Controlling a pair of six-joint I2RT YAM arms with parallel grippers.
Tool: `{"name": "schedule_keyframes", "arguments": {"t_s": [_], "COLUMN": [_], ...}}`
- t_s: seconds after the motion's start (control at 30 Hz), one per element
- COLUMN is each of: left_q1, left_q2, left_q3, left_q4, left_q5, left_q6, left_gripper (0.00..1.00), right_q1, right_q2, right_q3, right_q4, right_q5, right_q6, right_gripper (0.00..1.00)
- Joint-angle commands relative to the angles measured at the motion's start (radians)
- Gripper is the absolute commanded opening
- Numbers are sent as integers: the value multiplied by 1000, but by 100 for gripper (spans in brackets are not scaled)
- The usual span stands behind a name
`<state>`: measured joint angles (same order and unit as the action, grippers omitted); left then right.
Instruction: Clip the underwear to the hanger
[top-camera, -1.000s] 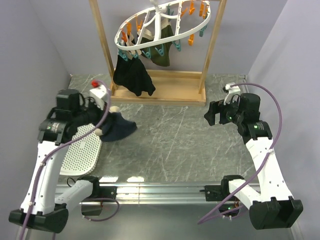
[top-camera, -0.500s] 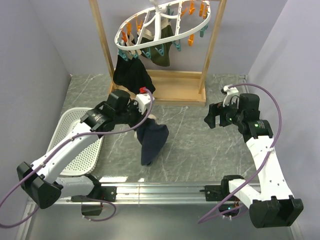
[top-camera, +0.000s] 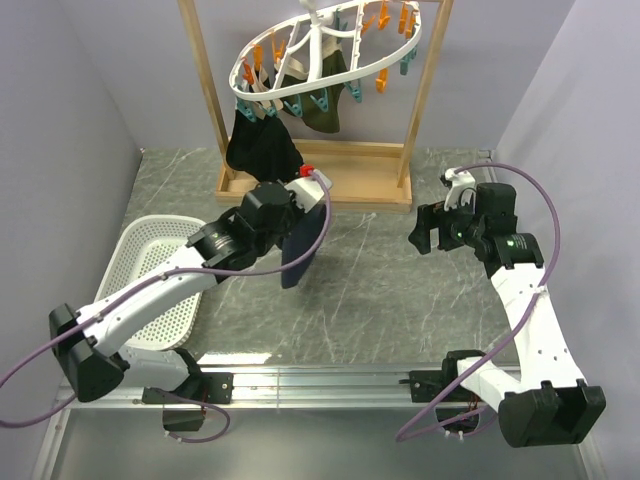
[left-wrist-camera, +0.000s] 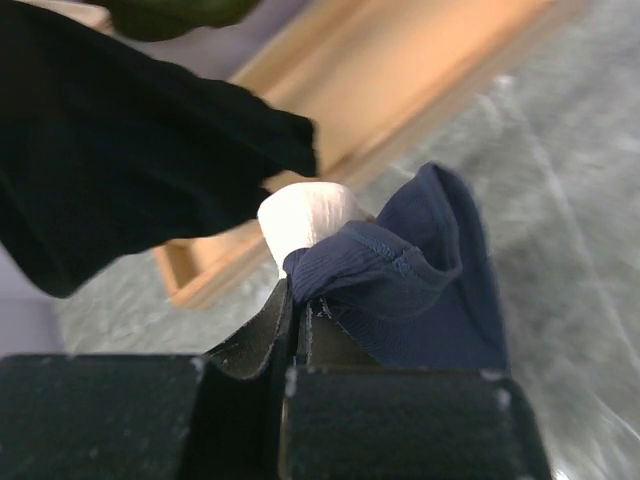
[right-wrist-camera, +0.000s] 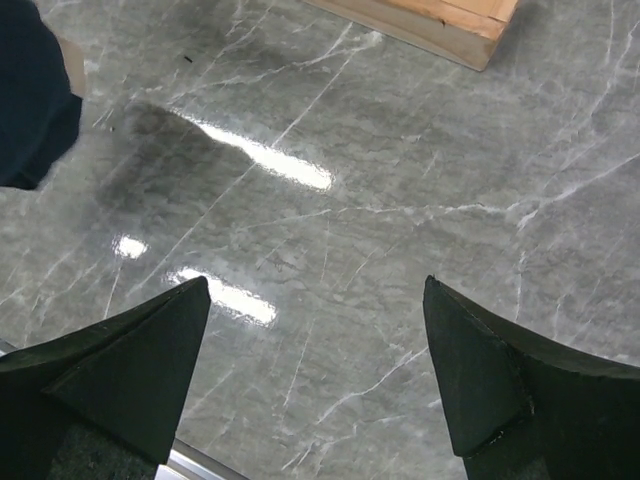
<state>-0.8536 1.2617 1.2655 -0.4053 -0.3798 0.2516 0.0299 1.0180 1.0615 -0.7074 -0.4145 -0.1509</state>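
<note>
While the left gripper (top-camera: 303, 207) is clamped shut on a bunched fold of the navy underwear (top-camera: 305, 245), the cloth hangs down from it over the grey marble table (top-camera: 390, 300). It is just in front of the wooden frame stand (top-camera: 350, 185) and below the left end of the white peg hanger (top-camera: 412, 40). Whether its lower tip touches the table cannot be told. Bare marble lies between it and the right gripper (top-camera: 425, 230), whose jaws stand wide apart on nothing, well off to the right. A white mesh basket (top-camera: 140, 270) sits at the left edge, partly covered by the left arm. The hanger's top is cut off by the frame edge. In the left wrist view a black garment (left-wrist-camera: 110, 150) fills the upper left, and a pale rounded bit beside the fold is hard to identify.
</note>
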Motion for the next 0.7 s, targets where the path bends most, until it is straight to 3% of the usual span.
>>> {"name": "schedule_keyframes", "arguments": {"t_s": [0.0, 0.07, 0.13, 0.2, 0.3, 0.4, 0.43, 0.53, 0.57, 0.67], "left_q1": [2, -1, 1, -5, -51, -111, -114, -127, -131, -131], "left_q2": [24, 31, 48, 50, 1, -41, -54, -103, -111, -145], "left_q3": [26, 28, 43, 25, -108, -239, -268, -359, -374, -353], "left_q4": [169, 188, 102, 42, 7, -76, -107, -206, -226, -319], "left_q5": [-186, -174, -136, -28, 48, 217, 367, 618, 648, 690], "left_q6": [98, 95, 40, -1, -28, -54, -43, 39, 54, 86], "left_gripper": [0, 0, 0, 0, 0, 2, 6, 35, 48, 58], "right_q1": [-4, -5, -5, -7, -5, -5, -7, -7, -5, -5], "right_q2": [13, 14, 13, 11, 7, 5, 5, 14, 24, 51], "right_q3": [66, 66, 65, 58, 42, 28, 26, 28, 31, 51], "right_q4": [3, 6, 8, 6, 6, -1, -9, -27, -32, -50], "right_q5": [5, 5, 6, 0, -9, -29, -50, -81, -96, -121], "right_q6": [-1, -1, -3, -7, -16, -27, -35, -53, -59, -68], "right_gripper": [94, 94, 94, 94, 94, 93, 93, 93, 93, 93]}}
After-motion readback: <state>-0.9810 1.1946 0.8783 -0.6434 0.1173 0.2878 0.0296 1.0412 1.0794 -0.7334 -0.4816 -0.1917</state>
